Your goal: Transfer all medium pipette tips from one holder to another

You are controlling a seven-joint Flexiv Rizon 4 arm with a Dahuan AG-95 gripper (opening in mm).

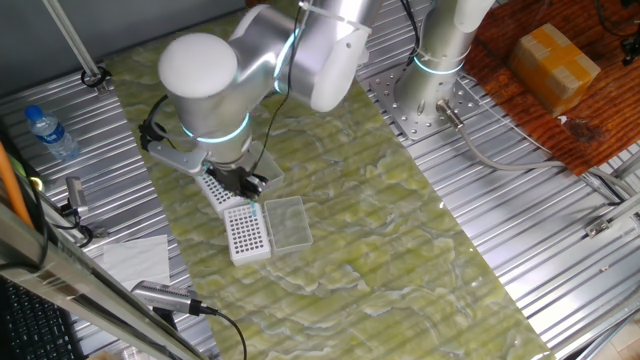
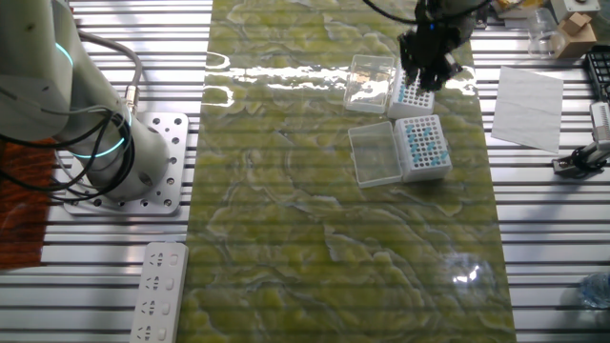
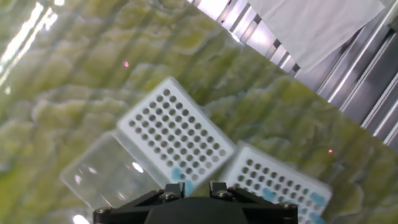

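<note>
Two white grid holders lie side by side on the green mat. In the hand view the middle holder shows mostly bare dark holes, with a few medium pipette tips at its near corner. The right holder carries more light-blue tips. My gripper hangs above them, its fingers a little apart with nothing visible between them. In the other fixed view the gripper is over the far holder, while the near holder has rows of blue tips. One fixed view shows the gripper above a holder.
Clear plastic lids lie open beside the holders. A white paper sheet rests on the ribbed metal table right of the mat. A water bottle stands at the table's edge.
</note>
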